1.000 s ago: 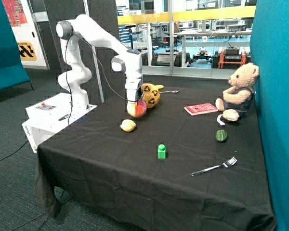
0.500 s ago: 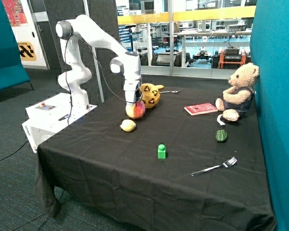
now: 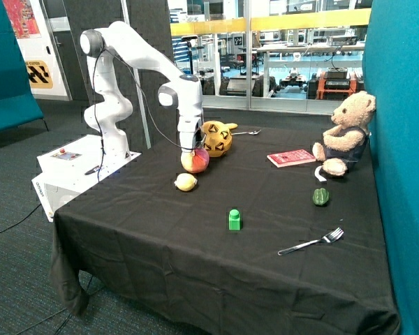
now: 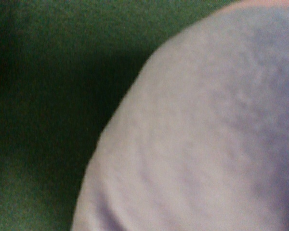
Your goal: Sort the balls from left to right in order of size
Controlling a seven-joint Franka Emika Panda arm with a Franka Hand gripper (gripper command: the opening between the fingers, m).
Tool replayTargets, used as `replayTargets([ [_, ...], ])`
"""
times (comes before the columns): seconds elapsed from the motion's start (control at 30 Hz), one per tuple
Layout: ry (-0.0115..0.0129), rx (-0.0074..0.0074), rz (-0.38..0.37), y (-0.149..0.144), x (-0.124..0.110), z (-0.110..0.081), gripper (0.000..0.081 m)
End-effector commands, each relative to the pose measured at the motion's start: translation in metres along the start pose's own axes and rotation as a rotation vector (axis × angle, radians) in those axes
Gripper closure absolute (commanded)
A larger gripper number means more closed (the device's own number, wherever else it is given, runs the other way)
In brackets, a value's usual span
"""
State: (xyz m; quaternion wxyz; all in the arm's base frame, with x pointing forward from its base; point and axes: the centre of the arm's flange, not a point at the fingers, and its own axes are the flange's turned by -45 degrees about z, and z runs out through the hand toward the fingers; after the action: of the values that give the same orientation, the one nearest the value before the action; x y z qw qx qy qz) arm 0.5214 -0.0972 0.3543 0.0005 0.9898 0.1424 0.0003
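Three balls lie on the black tablecloth (image 3: 195,237). The largest is yellow with black triangles (image 3: 218,138), at the back. A small plain yellow ball (image 3: 186,182) lies nearer the front. My gripper (image 3: 190,149) is shut on the middle-sized red and yellow ball (image 3: 195,161) from above, holding it between the other two, at or just above the cloth. In the wrist view this ball's pale surface (image 4: 202,134) fills most of the picture, with dark cloth (image 4: 43,96) beside it.
A green block (image 3: 234,219) stands in the middle front. A fork (image 3: 311,243), a green pepper toy (image 3: 320,197), a red book (image 3: 291,158), a teddy bear (image 3: 346,134) and a spoon (image 3: 246,132) lie toward the teal wall side.
My gripper has carried the red and yellow ball down and a little away from the big yellow ball, toward the small yellow ball.
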Motion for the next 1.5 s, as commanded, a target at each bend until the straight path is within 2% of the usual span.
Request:
replayTargets([
  [0.0, -0.0004, 0.0010, 0.001, 0.003, -0.003, -0.001, 0.0000],
  [0.47, -0.0004, 0.0010, -0.011, 0.004, -0.007, -0.011, 0.0002],
  [1.13, -0.0003, 0.0010, -0.043, -0.003, -0.022, -0.059, 0.0059],
  [1.47, -0.0004, 0.0010, -0.036, 0.006, -0.039, -0.069, 0.0075],
])
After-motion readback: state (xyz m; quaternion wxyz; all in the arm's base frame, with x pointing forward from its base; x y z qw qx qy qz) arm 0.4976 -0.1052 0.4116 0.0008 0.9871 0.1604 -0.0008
